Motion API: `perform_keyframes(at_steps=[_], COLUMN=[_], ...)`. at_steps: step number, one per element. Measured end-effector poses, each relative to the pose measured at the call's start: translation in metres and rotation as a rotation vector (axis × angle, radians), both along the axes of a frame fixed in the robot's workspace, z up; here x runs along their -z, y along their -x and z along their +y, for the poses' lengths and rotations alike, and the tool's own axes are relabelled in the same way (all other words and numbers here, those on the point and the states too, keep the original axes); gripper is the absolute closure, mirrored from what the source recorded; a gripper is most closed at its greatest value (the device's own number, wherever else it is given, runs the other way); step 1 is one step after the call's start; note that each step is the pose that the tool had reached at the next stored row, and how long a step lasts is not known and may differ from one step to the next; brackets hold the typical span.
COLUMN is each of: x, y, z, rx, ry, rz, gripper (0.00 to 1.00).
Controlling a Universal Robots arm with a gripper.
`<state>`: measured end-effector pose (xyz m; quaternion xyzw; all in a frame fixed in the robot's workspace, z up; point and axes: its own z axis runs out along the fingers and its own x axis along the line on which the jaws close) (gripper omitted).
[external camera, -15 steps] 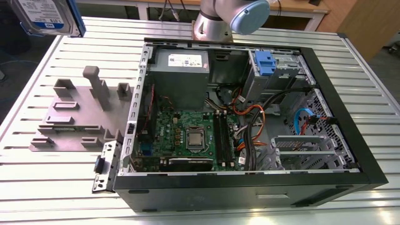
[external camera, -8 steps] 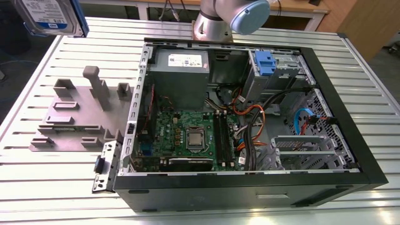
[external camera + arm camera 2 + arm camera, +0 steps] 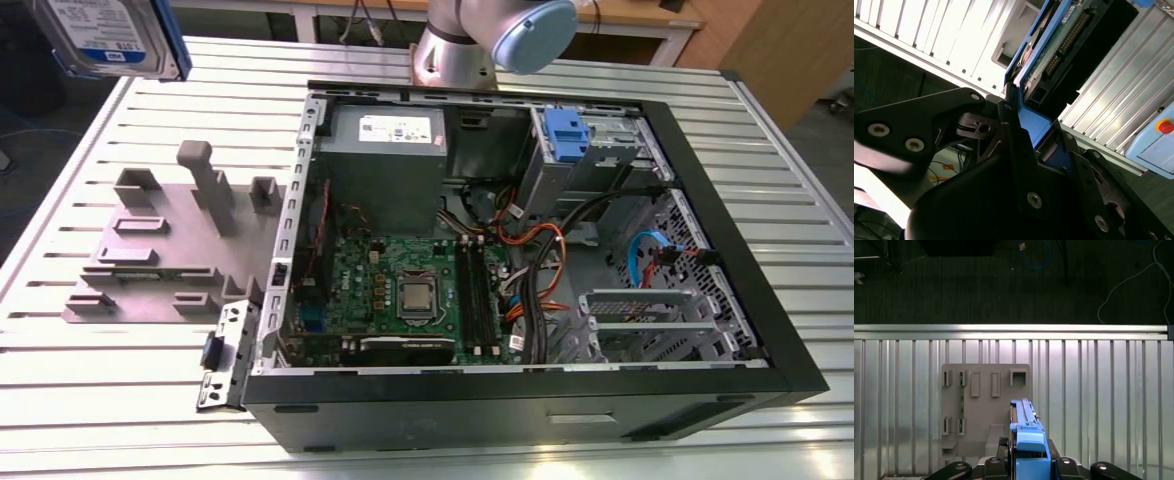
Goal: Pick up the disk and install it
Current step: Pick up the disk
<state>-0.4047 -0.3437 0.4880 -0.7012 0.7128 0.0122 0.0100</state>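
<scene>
The disk is silver, white-and-blue label, blue frame. Grey holder block beside the black case, ribbed silver table

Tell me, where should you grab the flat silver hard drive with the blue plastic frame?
By one long side, probably. In both wrist views the black gripper is shut on the flat silver hard drive there, squeezing its thin blue-framed profile from both sides. Coming in from that side leaves both short ends free.

Top of the disk and of the arm beyond the exterior view's upper edge
</scene>
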Motion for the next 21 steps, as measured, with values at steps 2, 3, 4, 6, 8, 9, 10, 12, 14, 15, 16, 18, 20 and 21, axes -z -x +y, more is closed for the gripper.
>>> perform_keyframes(at_steps=[2,3,4,6,8,9,10,12,14,15,16,18,20,21], x=[0.0000,0.0000,0.0000,0.0001,0.0000,0.0000,0.0001,0.0001,0.0000,0.0000,0.0000,0.0001,0.0001,0.0001], y=[-0.0001,-0.0002,-0.0002,-0.0004,-0.0007,-0.0013,-0.0019,-0.0037,-0.0058,-0.0069,-0.0079,-0.0101,-0.0121,-0.0130], z=[-0.0013,-0.0020,-0.0026,-0.0032,-0.0034,-0.0035,-0.0035,-0.0035,-0.0035,-0.0035,-0.0035,-0.0035,-0.0035,-0.0035], rx=[0.000,0.000,0.000,0.000,0.000,0.000,0.000,0.000,0.000,0.000,0.000,0.000,0.000,0.000], ry=[0.0000,0.0000,0.0001,0.0005,0.0007,0.0007,0.0007,0.0007,0.0007,0.0007,0.0007,0.0007,0.0007,0.0007], rz=[-0.0001,0.0000,-0.0001,-0.0002,-0.0001,0.0000,-0.0001,-0.0001,0.0000,-0.0001,0.0000,-0.0001,-0.0001,-0.0001], gripper=[0.63,0.63,0.63,0.63,0.63,0.63,0.63,0.63,0.63,0.63,0.63,0.63,0.63,0.63])
